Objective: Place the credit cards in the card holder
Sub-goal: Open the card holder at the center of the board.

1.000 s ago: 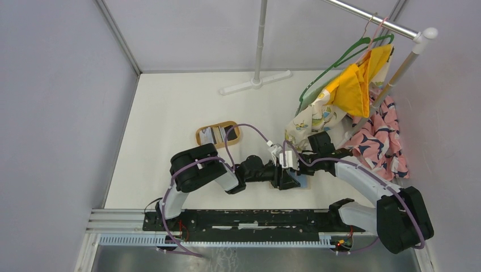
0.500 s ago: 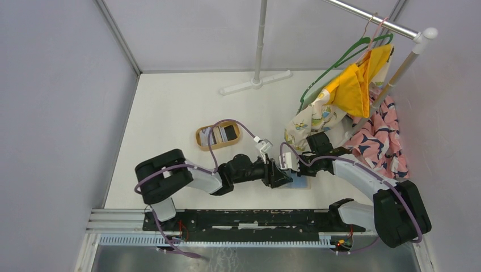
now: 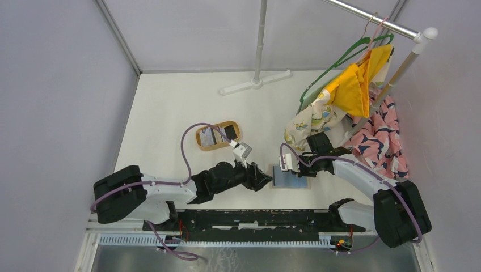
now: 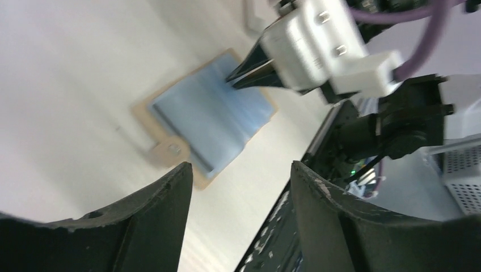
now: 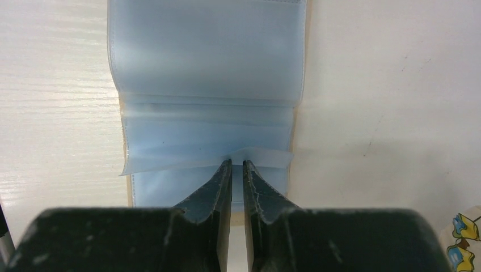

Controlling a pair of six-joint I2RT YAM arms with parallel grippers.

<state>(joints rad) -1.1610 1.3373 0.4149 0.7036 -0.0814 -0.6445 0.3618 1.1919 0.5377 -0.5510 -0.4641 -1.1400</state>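
The card holder [image 3: 288,179] lies open on the table, blue lining up, with a tan rim. My right gripper [image 3: 296,171] is shut on a thin blue pocket flap of it; the right wrist view shows the gripper [image 5: 237,163] pinching the flap at the card holder's [image 5: 204,68] near pocket. My left gripper [image 3: 265,180] is open and empty just left of the card holder. In the left wrist view the gripper [image 4: 239,167] faces the card holder [image 4: 210,122]. The credit cards [image 3: 214,135] lie in the oval wooden tray [image 3: 199,137], behind the left arm.
A clothes rack with hangers and garments [image 3: 354,102] crowds the right side, close to the right arm. The rack's white foot [image 3: 255,84] lies at the back. Grey walls close both sides. A black rail [image 3: 249,218] runs along the near edge.
My left gripper has pulled back to the left, off the card holder, which now lies uncovered. The left arm has swung out to the left. The right gripper stays on the pocket.
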